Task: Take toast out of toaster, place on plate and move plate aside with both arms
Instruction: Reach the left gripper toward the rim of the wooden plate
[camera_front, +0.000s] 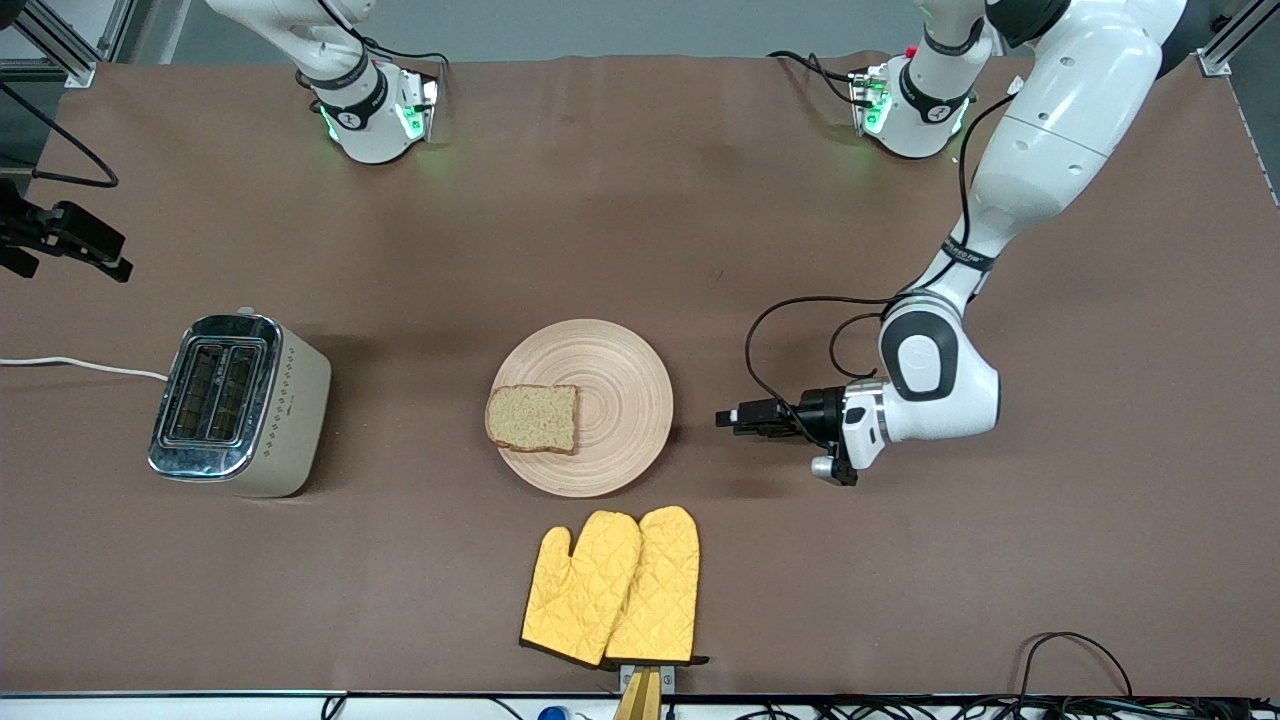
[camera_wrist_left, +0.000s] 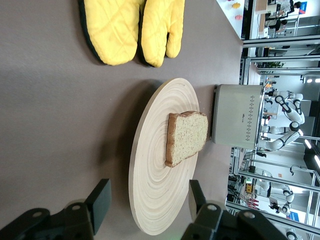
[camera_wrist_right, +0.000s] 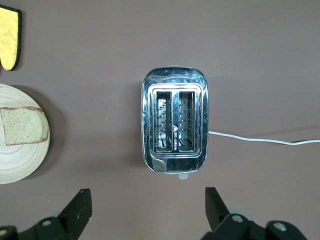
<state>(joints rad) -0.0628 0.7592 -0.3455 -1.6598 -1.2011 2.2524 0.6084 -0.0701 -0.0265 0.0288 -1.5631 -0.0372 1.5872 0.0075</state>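
Here, in the front view, the toast (camera_front: 532, 418) lay on the pale, ring-grooved wooden plate (camera_front: 620, 400), toward the toaster (camera_front: 238, 404). The left gripper (camera_front: 728, 418) hung low beside the plate's rim at the left arm's end. Quilted yellow oven mitts (camera_front: 613, 588) lay nearer the camera.

The left wrist view showed its fingers (camera_wrist_left: 101, 200) apart, bracketing the plate's edge (camera_wrist_left: 145, 210), the grainy slice (camera_wrist_left: 186, 137) apart from them.

The right wrist view had the right gripper (camera_wrist_right: 146, 206) over the chrome-topped toaster (camera_wrist_right: 175, 125), jaws wide.
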